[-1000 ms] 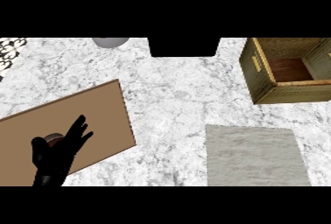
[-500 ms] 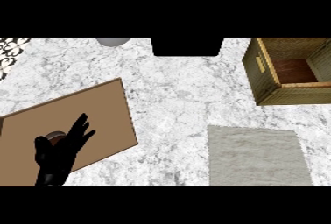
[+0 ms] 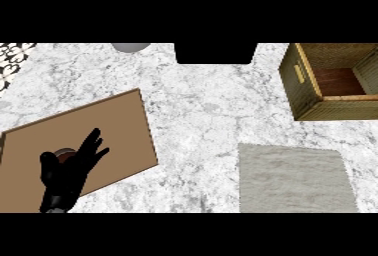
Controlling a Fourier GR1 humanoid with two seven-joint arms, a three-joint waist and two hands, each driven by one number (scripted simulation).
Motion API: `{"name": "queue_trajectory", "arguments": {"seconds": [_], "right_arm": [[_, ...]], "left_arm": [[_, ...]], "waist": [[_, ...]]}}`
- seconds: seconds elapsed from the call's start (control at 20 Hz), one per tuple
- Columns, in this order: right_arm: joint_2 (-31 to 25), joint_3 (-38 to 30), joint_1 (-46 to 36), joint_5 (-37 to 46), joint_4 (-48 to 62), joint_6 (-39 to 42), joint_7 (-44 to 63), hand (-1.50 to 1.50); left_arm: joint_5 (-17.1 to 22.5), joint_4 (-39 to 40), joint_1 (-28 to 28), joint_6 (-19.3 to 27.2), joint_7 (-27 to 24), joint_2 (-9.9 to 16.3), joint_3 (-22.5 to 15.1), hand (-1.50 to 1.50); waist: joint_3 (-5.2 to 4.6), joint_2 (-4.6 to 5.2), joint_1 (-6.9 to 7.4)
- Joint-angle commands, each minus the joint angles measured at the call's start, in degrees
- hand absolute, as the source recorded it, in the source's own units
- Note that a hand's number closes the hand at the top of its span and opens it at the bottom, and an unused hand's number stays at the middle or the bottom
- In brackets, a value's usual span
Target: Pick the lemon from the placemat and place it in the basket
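Note:
A brown placemat (image 3: 111, 125) lies at the left of the marble counter. My left hand (image 3: 68, 172) rests over its lower part, fingers straight and pointing up-right, thumb raised at the left. A small round brownish thing (image 3: 65, 153) peeks out between thumb and fingers, mostly hidden by the hand. The open wicker basket (image 3: 303, 95) stands at the upper right, far from the hand, with nothing visible inside it. My right hand shows nowhere.
A grey cloth mat (image 3: 295, 177) lies at the lower right, below the basket. A black block (image 3: 215, 52) and a grey bowl (image 3: 131, 47) sit at the counter's far edge. A patterned item (image 3: 13, 55) shows at the upper left.

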Motion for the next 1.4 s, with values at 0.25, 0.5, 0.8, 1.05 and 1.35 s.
{"name": "queue_trajectory", "arguments": {"seconds": [0.25,0.5,0.8,1.05,1.35], "right_arm": [[0.31,-3.61,2.41,-1.42,12.85,-4.94,-11.97,1.5],[-3.33,-0.1,6.95,5.78,14.43,-6.86,-12.74,1.5],[-8.04,1.14,9.49,6.94,19.83,-4.24,-22.24,-1.5],[-10.9,0.16,6.4,7.21,25.11,-6.13,-27.45,-1.5],[-10.99,-4.44,6.14,3.97,27.12,-9.67,-28.9,-1.5]], "left_arm": [[-0.63,9.3,-0.14,-0.19,1.3,1.0,2.29,0.0],[-0.62,7.69,1.27,0.27,1.59,0.33,1.86,0.0],[-1.93,7.35,1.42,1.02,2.65,-0.18,1.05,0.0],[-1.92,5.98,1.76,0.86,2.64,-0.48,0.95,0.0],[-0.19,6.47,4.26,-1.56,1.01,1.39,2.92,0.0]], "waist": [[-0.9,0.88,-0.22],[-1.0,0.87,-0.86],[-0.9,0.61,-0.9],[-0.89,0.56,-0.16],[-0.9,0.4,-0.29]]}}
